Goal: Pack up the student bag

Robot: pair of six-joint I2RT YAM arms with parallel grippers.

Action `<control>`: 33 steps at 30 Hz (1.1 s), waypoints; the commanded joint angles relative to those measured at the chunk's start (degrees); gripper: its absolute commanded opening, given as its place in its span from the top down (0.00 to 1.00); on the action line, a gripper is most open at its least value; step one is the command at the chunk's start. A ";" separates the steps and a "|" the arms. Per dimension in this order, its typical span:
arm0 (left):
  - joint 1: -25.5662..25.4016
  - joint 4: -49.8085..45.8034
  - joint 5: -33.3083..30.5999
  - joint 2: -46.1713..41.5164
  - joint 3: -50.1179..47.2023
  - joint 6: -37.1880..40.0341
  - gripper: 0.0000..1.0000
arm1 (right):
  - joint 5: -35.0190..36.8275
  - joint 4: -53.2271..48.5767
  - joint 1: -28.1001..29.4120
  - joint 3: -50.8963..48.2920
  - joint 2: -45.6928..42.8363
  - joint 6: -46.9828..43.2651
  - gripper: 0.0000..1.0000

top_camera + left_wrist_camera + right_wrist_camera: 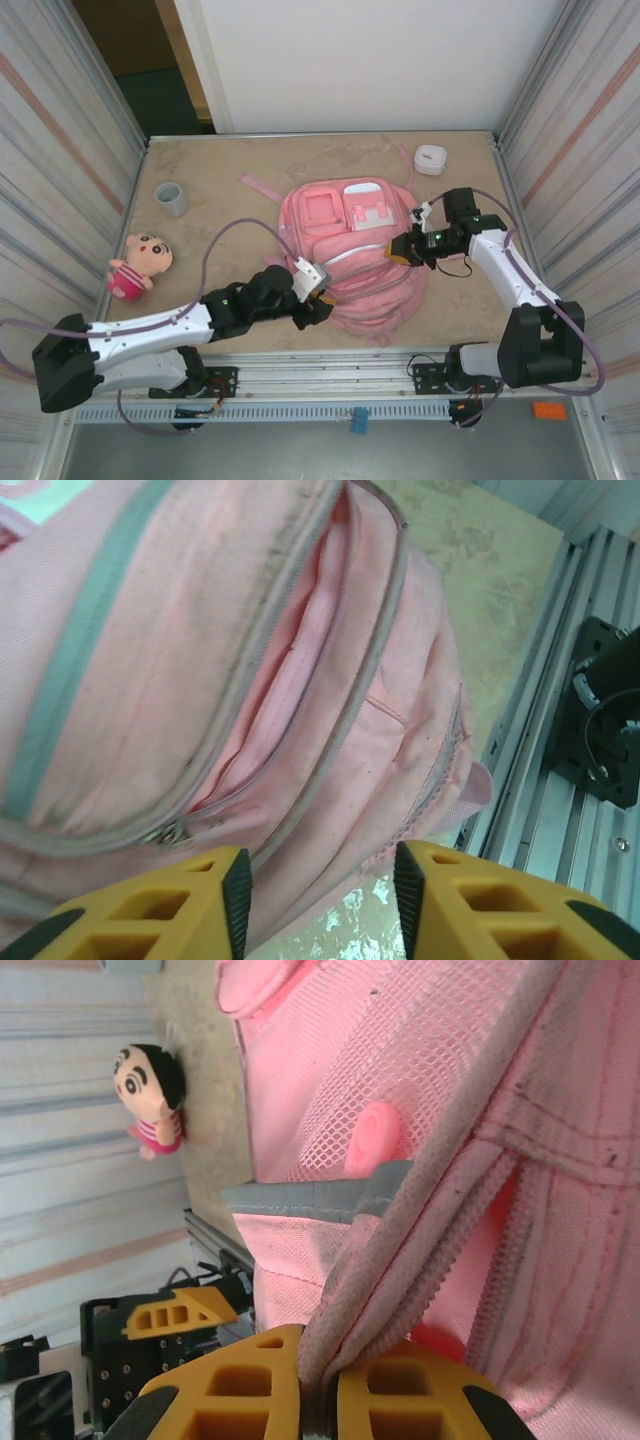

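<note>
The student bag [350,250], a big pink backpack, lies flat in the middle of the table. My right gripper [405,248] is at its right side, shut on the bag's grey-pink zipper edge [420,1250], which runs up from between the yellow jaws [320,1405]. At the bag's near left corner, my left gripper [315,295] has its jaws apart [320,900] and nothing is clamped between them. Just beyond them the bag [300,660] shows an unzipped pocket with a metal zipper pull [165,832] at its end.
A plush doll [140,265] lies at the left, also in the right wrist view [150,1095]. A grey cup [172,198] stands at the back left, a white container [430,158] at the back right. A loose pink strip [262,188] lies behind the bag. Metal rails [540,780] edge the near side.
</note>
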 commanded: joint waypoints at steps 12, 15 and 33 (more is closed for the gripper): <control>17.79 -7.39 8.46 -1.55 3.77 52.45 0.24 | -3.57 -9.62 -2.77 8.77 6.60 -11.91 1.00; 18.38 -10.08 10.37 4.76 8.12 60.73 0.22 | -3.29 -9.43 -2.75 8.87 7.00 -11.85 1.00; 16.96 -8.08 14.95 27.02 18.47 73.50 0.39 | -4.93 -9.13 -3.74 10.10 8.82 -11.73 1.00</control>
